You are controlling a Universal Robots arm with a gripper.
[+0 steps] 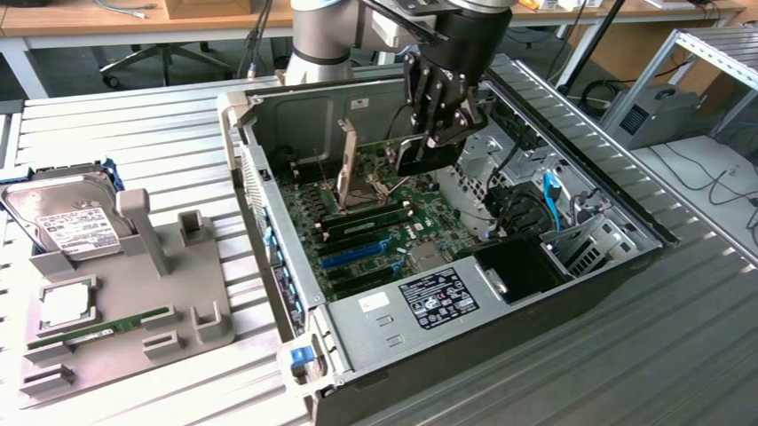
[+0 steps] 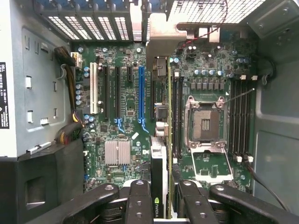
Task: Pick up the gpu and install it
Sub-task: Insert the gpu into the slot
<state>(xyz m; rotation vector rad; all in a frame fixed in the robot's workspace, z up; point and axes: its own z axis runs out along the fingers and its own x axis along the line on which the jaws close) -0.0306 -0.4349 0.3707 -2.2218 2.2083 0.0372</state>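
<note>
Currently the gpu (image 1: 422, 157) is clamped edge-on in the gripper's (image 1: 449, 131) half-closed jaws above the board (image 1: 417, 202), and alignment with the blue slot (image 1: 355, 255) at seven o'clock is judged needed.

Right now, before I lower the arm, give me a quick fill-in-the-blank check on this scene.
1. The fingers hold the gpu above the open PC ___.
2. The CPU socket is ___.
3. The hard drive sits on the grey ___.
Missing words: case; empty; tray.
</note>
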